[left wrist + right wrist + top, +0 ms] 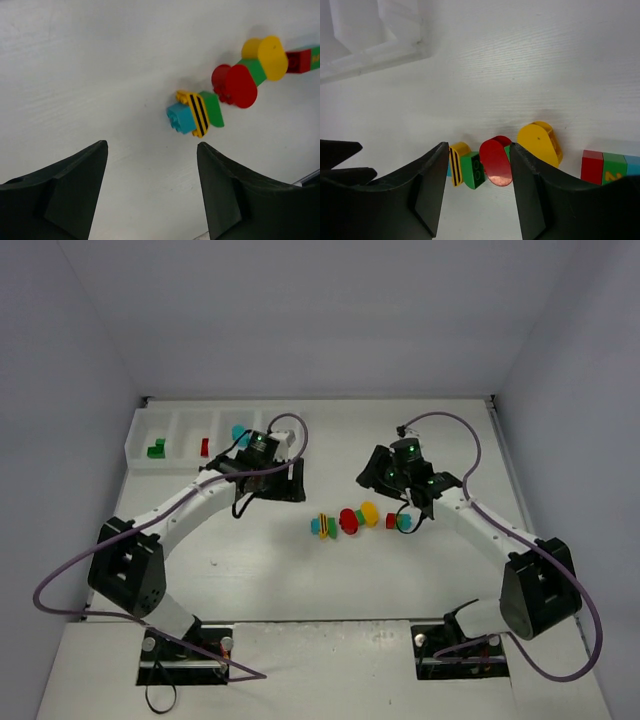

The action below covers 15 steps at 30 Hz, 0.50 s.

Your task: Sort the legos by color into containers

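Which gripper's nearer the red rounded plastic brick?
Right. Right gripper is just right of the red rounded plastic brick; left gripper sits farther left, near the translucent white plastic tray.

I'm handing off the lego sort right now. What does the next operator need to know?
Grippers: left gripper jaws open, empty, just in front of the tray's right end; right gripper jaws apart, nothing clamped, by the loose row.
Done: green brick, red brick and cyan brick sit in the first three compartments from the left.
To do: mid-table row of striped stack, red rounded piece, yellow rounded piece, red-green-cyan stack. Split the joined pieces, then bin by colour.
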### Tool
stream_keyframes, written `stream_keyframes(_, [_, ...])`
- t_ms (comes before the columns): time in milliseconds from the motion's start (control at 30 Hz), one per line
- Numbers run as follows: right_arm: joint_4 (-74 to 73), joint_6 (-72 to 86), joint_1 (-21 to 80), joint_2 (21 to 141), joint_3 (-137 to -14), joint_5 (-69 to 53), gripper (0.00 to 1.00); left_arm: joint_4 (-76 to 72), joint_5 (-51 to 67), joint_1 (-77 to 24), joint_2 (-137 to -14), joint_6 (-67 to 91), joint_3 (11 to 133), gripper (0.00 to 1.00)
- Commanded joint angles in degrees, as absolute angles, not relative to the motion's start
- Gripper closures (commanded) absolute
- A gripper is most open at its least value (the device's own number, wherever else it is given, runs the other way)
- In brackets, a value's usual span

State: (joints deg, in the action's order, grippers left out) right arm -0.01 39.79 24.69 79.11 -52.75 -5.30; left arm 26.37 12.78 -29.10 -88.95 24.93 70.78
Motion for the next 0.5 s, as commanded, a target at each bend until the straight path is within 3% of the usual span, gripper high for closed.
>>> stream_keyframes(0, [0.44,35.95,26.63,79.54,-56.25,-4.04,0.53,23.74,14.5,-28.74,-84.13,29.53,66.55,0.34])
stream_keyframes(167, [-2.28,32.17,30.4,82.17,-57.74,-5.54,0.64,22.5,12.22,-28.39,-79.55,30.94,61.01,0.33])
stream_keyframes(267, [-3.51,30.94,33.74,83.4,-58.01,-4.31,0.77,23.02,10.11,-27.6,-76.47,31.11,59.86,0.32])
stream_keyframes(367, [-4.74,29.88,37.78,85.25,-58.88,-3.08,0.78,23.81,9.84,-24.97,-74.71,31.38,59.33,0.32])
stream_keyframes(467, [-6.06,29.97,41.3,87.71,-59.85,-1.33,0.69,24.69,12.21,-20.93,-74.27,31.82,58.89,0.32])
